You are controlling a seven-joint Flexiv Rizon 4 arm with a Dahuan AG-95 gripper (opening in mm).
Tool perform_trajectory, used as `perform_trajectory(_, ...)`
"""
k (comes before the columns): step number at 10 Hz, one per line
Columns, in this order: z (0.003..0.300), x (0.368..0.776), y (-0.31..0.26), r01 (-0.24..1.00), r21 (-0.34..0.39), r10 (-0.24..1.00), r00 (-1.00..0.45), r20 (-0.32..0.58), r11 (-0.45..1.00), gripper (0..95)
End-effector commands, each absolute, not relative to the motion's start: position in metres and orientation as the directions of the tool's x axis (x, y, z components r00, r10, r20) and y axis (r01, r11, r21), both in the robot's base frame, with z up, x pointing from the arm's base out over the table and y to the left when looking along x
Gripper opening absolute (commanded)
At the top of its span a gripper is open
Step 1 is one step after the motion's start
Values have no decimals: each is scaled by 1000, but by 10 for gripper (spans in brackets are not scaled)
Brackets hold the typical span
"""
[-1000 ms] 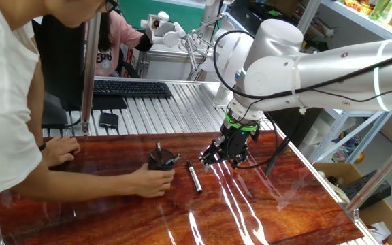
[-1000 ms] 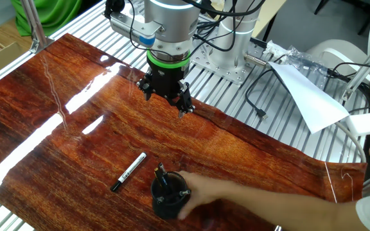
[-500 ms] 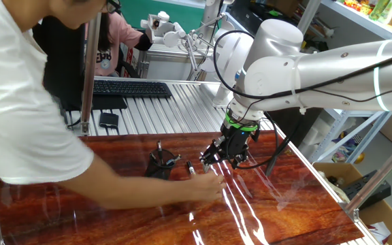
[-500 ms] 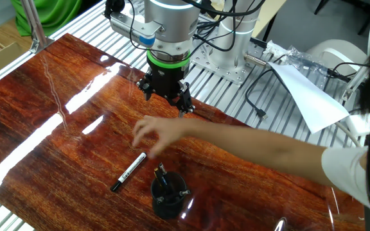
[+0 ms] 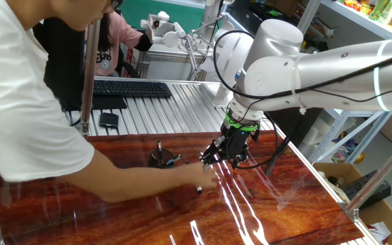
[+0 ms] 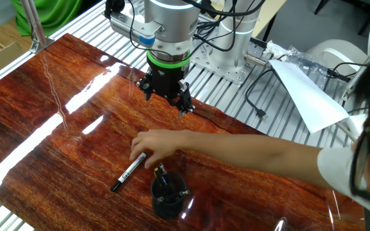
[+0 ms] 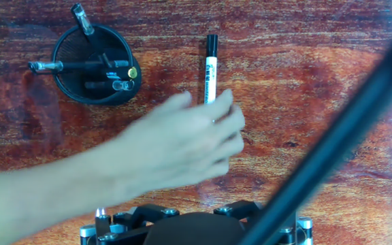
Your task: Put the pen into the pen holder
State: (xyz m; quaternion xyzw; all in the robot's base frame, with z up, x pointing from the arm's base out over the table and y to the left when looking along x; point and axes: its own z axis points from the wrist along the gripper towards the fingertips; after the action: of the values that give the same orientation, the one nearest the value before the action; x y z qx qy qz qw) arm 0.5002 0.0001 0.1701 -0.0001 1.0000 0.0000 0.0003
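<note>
The pen (image 6: 128,172), part black and part white, lies flat on the reddish wood tabletop (image 6: 56,128), beside the pen holder (image 6: 170,196). In the hand view the pen (image 7: 210,68) lies right of the black mesh pen holder (image 7: 92,64). A person's hand (image 6: 156,144) rests over the pen's near end. In one fixed view only the pen's tip (image 5: 199,189) shows past that hand. My gripper (image 6: 167,102) hangs above the table's far edge, well apart from the pen, open with nothing between its fingers. Its place in the other view is just right of the holder (image 5: 162,160).
Several dark pens (image 7: 80,66) stand and lie in the holder. The person's arm (image 5: 135,184) stretches across the table. A black cable (image 7: 339,143) crosses the hand view diagonally. A keyboard (image 5: 131,88) and white papers (image 6: 307,90) lie on the metal bench behind.
The person's hand has left the pen holder, swung across the table and come down on the pen's end. The pen, the holder and my gripper have not moved.
</note>
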Motion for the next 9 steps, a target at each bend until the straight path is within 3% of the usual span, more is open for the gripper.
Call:
perform_trajectory(1, 170, 500, 0, 198, 19, 199, -979, -40, 980, 0)
perform_trajectory(9, 170, 500, 0, 198, 42, 200, -979, -35, 979, 0)
